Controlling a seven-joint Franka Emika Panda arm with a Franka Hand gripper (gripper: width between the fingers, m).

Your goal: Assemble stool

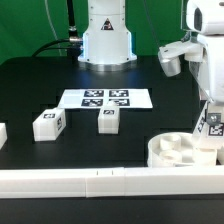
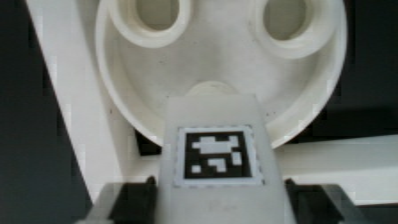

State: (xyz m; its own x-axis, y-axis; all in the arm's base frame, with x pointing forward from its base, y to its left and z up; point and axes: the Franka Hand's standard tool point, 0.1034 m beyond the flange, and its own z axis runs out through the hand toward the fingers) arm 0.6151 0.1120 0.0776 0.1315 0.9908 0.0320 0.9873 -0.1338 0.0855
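The round white seat (image 1: pixel 177 150) lies sockets-up at the exterior view's right, against the front rail. My gripper (image 1: pixel 209 128) is shut on a tagged white leg (image 1: pixel 211 123) and holds it upright over the seat's right part. In the wrist view the leg (image 2: pixel 217 150) fills the space between my fingers (image 2: pixel 128 200), its far end at the seat's (image 2: pixel 125 60) socket; two open sockets show beyond. Two more legs (image 1: pixel 48 124) (image 1: pixel 109 119) lie loose on the black table left of the seat. A further white piece (image 1: pixel 2 134) shows at the left edge.
The marker board (image 1: pixel 106 98) lies flat on the table behind the loose legs. A long white rail (image 1: pixel 100 182) runs along the front edge. The robot base (image 1: pixel 106 40) stands at the back centre.
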